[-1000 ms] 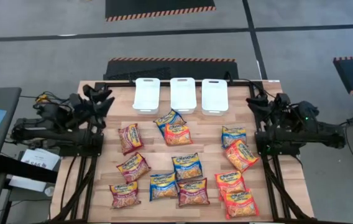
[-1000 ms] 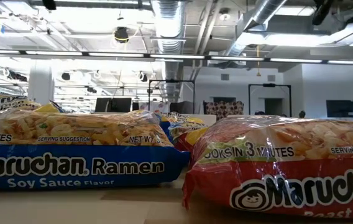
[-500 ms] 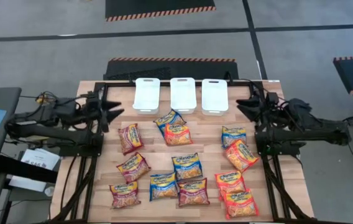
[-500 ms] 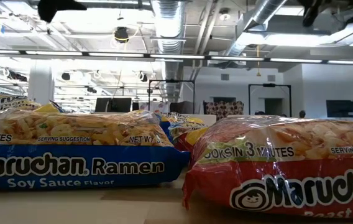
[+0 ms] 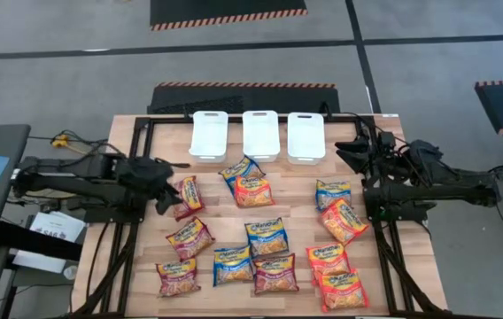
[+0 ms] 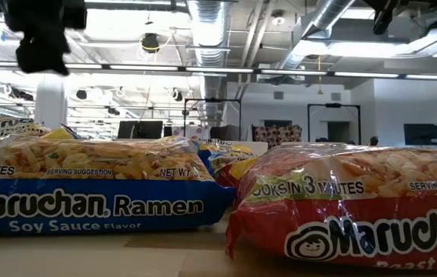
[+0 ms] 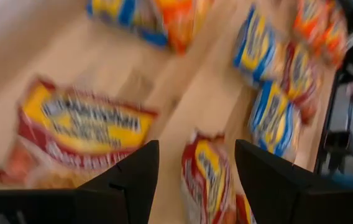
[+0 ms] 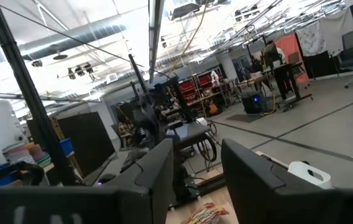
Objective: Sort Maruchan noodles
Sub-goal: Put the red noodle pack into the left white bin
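About a dozen Maruchan noodle packets lie flat on the wooden table: maroon ones (image 5: 185,197) (image 5: 189,237), blue ones (image 5: 267,235) (image 5: 333,191) and orange ones (image 5: 344,221) (image 5: 254,190). My left gripper (image 5: 161,183) hangs open just left of the far-left maroon packet (image 7: 83,134), above the table; its fingers point down over the packets. It also shows high up in the low view (image 6: 45,35). My right gripper (image 5: 349,151) is open and raised at the table's right side, beside the right bin. It touches nothing.
Three white bins (image 5: 208,135) (image 5: 260,135) (image 5: 305,136) stand in a row at the far edge. A black frame runs along the table's far and side edges. Bare wood lies between the bins and the packets. The low view is filled by a blue packet (image 6: 88,185) and a maroon one (image 6: 349,208).
My left gripper has swung from the table's left edge toward the right and the near side, and has come down and tipped downward over the far-left maroon packet. My right gripper has shifted a little toward the table's left. No packet has moved.
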Action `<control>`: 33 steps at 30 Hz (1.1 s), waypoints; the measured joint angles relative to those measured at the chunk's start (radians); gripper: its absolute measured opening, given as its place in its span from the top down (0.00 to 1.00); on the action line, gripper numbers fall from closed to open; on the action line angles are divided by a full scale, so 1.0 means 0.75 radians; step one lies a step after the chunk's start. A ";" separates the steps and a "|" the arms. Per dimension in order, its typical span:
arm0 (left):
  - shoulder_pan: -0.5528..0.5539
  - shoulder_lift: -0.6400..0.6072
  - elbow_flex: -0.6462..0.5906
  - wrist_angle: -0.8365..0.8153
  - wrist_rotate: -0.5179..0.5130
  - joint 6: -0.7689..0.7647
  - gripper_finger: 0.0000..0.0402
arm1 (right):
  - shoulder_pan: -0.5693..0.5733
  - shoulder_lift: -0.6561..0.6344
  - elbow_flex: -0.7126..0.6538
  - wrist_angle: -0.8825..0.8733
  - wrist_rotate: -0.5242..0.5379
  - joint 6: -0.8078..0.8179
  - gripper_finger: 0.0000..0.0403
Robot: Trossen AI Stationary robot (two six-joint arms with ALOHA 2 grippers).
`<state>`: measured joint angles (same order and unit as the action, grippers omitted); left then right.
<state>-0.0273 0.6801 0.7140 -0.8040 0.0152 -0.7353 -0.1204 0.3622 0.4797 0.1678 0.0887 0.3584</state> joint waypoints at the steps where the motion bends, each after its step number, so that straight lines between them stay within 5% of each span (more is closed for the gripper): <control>1: 0.000 0.018 -0.016 0.005 0.027 -0.023 0.50 | 0.000 0.000 0.000 0.000 -0.001 0.000 0.60; 33: -0.231 0.583 -0.087 0.244 0.217 -0.252 0.50 | 0.000 -0.001 0.001 -0.015 -0.004 0.001 0.60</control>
<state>-0.2004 1.1171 0.6487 -0.6209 0.1780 -0.9241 -0.1204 0.3618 0.4805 0.1566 0.0856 0.3591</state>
